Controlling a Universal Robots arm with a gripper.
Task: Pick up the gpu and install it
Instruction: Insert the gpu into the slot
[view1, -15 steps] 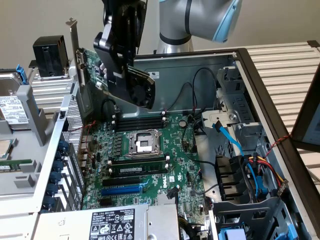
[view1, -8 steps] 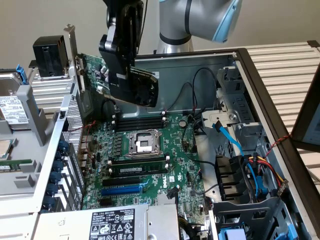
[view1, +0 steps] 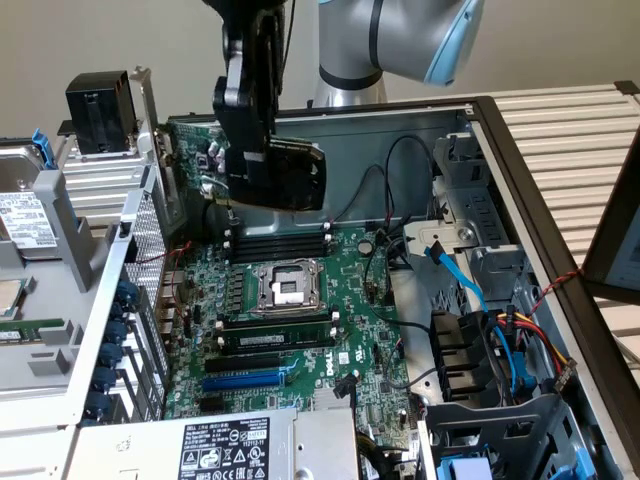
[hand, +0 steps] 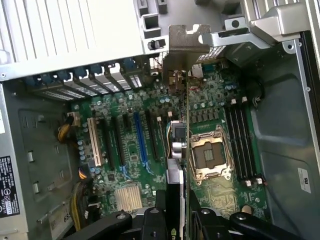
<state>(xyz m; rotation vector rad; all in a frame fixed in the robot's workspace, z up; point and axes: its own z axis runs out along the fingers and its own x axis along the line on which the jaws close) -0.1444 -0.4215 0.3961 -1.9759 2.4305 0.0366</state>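
Above the motherboard (view1: 300, 330), the gripper (view1: 250, 170) is clamped on the gpu (view1: 298, 176) and holds it aloft edge-down. Judged mid-transfer: picked up, not yet seated in a slot.

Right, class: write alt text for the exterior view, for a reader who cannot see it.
A robot gripper holds the gpu in the air above the green motherboard inside an open computer case. The board's processor socket is empty.
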